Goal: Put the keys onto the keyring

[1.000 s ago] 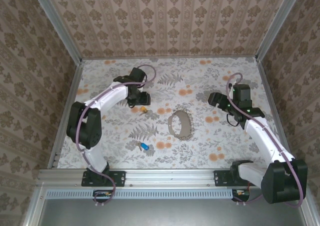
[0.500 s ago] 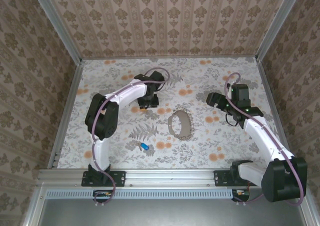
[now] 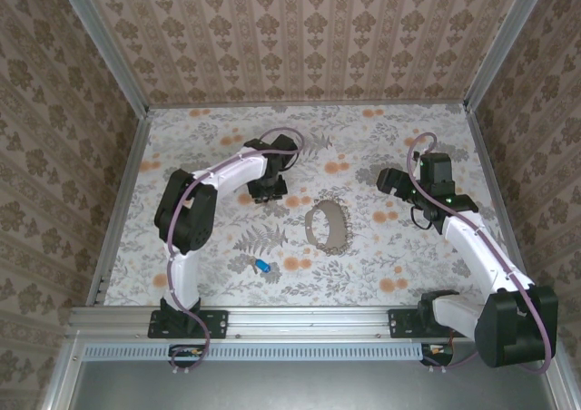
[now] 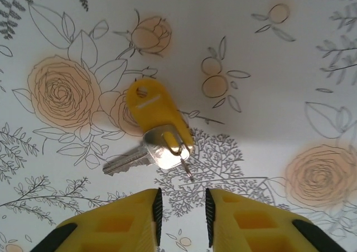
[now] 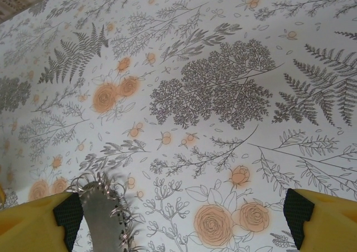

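Left gripper [image 4: 182, 207], jaws nearly together, empty, sits just short of the yellow key [image 4: 158, 121]; pinching there could miss. Right gripper [image 5: 181, 218] gapes.

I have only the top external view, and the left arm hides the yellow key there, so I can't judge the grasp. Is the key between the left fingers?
Observer: No. In the left wrist view the yellow key lies flat on the table, just beyond the left gripper. Nothing sits in the narrow gap between its pads.
Operator: Which way does it point?
Observer: In that view its blade points left and slightly toward the gripper, and its head points away.
Operator: And the right side?
Observer: In the right wrist view the right gripper stands wide open, and the keyring lies on the table close to one fingertip pad.
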Available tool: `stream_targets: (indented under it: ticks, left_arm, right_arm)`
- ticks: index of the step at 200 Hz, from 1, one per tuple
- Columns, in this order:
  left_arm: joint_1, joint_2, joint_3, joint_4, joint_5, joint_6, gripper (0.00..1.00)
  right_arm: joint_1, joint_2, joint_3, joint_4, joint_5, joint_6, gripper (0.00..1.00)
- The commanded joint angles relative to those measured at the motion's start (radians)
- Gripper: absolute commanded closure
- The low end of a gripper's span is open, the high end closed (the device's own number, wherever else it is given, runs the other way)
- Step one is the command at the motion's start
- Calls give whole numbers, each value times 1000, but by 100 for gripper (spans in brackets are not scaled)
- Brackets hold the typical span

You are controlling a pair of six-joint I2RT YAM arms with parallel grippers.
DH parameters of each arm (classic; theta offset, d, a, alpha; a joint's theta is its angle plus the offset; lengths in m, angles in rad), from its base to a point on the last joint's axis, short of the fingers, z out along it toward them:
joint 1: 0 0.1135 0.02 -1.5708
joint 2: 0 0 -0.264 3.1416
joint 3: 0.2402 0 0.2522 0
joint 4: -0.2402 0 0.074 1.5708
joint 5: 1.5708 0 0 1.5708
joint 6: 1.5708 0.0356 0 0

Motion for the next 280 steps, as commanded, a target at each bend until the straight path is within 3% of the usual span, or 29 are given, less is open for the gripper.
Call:
stream_targets:
  ticks: [1, 42, 75, 105, 142, 197, 241, 265, 280]
  left_arm:
    - [-11, 15, -41, 18, 17, -49, 73]
    - [4, 49, -36, 42, 28, -45, 77]
    - [23, 50, -13, 42, 49, -32, 93]
    - [35, 38, -22, 50, 53, -9, 95]
    - [38, 13, -19, 43, 52, 17, 75]
    - [52, -21, -6, 57, 26, 23, 67]
    - [89, -7, -24, 105, 56, 15, 53]
    - [93, 2, -23, 121, 73, 15, 52]
    - [93, 5, -19, 125, 75, 11, 59]
  right_arm:
    - [5, -10, -9, -14, 21, 7, 4]
    - [5, 13, -7, 2, -19, 19, 5]
    - [5, 13, 4, 5, -43, 21, 6]
    - [7, 9, 4, 4, -49, 15, 6]
    - [7, 16, 2, 16, -59, 14, 6]
    - [14, 33, 7, 26, -69, 17, 6]
    - [19, 40, 5, 32, -73, 16, 6]
    - [20, 40, 8, 34, -75, 14, 7]
    - [23, 40, 10, 34, -76, 14, 7]
